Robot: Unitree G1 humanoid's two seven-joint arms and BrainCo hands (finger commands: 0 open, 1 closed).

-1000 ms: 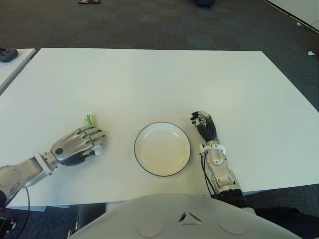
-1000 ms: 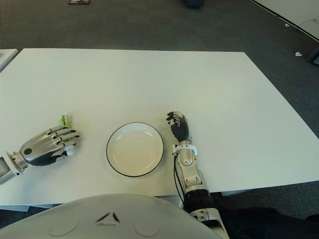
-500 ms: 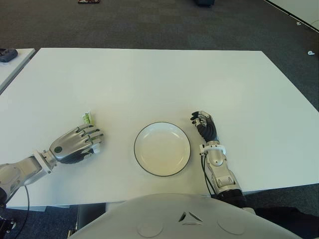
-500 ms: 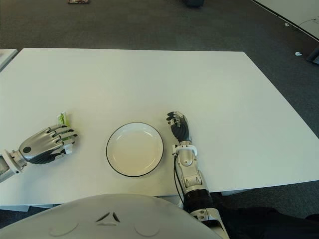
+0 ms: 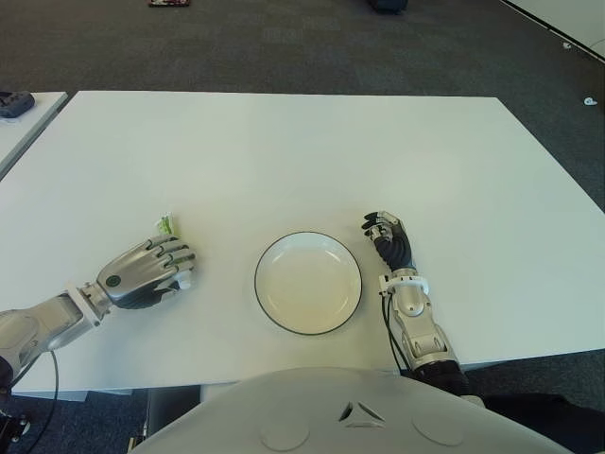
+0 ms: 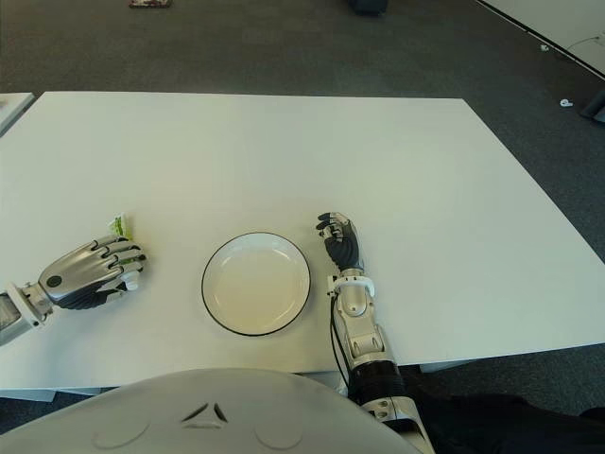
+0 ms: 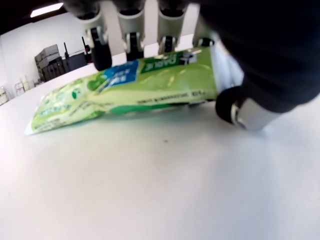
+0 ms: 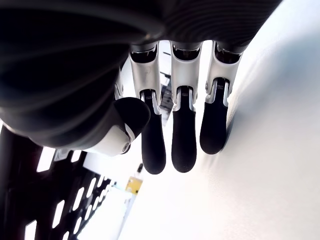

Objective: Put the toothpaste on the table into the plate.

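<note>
The green toothpaste tube point(image 7: 125, 90) lies flat on the white table point(image 5: 284, 151), left of the plate. My left hand point(image 5: 151, 271) covers most of it, so only its flat tail point(image 5: 167, 225) and white cap poke out past the hand. In the left wrist view the fingers point(image 7: 131, 35) curl over the tube's far side. The thumb point(image 7: 240, 110) presses at its cap end. The white plate point(image 5: 307, 284) with a dark rim holds nothing and sits near the table's front edge. My right hand point(image 5: 388, 241) shows just right of the plate, fingers relaxed and holding nothing.
At the far left is the corner of a second white table point(image 5: 28, 118) with a dark object point(image 5: 14, 102) on it. Dark carpet point(image 5: 284, 38) lies beyond the table's far edge.
My left hand's fingers have curled tighter over the toothpaste and the hand has barely moved. The right hand and the plate have not moved.
</note>
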